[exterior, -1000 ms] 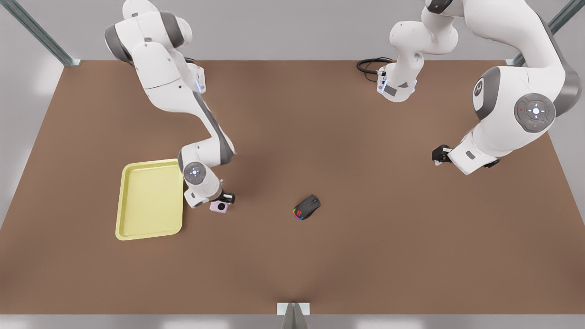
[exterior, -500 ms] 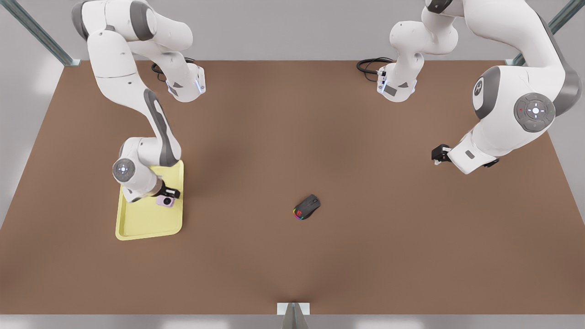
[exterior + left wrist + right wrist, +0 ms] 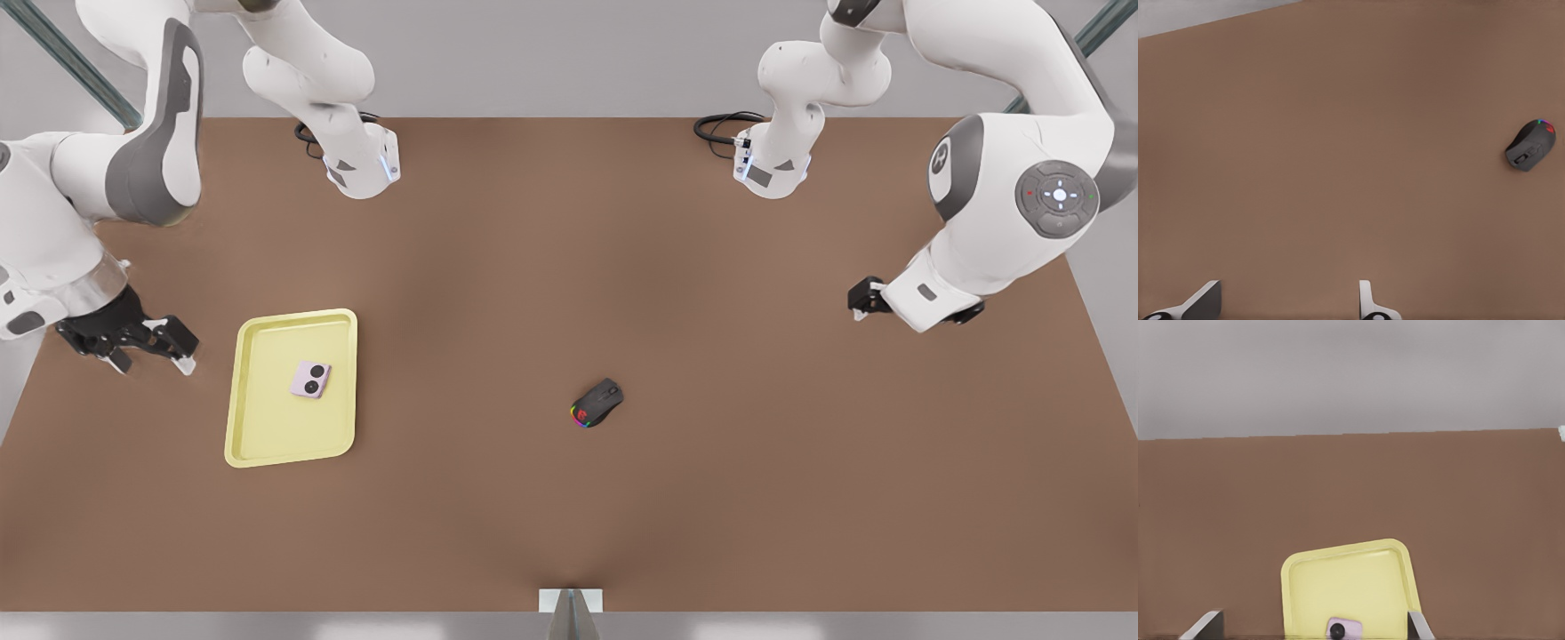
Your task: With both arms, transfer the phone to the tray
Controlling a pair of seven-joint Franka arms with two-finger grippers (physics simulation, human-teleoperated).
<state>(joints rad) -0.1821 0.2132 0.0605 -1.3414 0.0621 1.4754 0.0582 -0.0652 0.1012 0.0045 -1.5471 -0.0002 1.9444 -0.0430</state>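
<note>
phone on the tray, both grippers empty

right gripper (image 3: 151, 348) hangs open and empty off the front view's left of the yellow tray (image 3: 253, 444), where the pink phone (image 3: 311, 380) lies flat. black mouse (image 3: 597, 403) mid-table. left gripper (image 3: 861, 300), fingers spread, empty, waits far right.

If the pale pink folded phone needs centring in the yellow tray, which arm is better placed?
Right. The right gripper hangs open beside the pale yellow plastic tray, where the small pale pink folded phone lies. The left gripper is open far across the brown table, beyond the black computer mouse.
</note>
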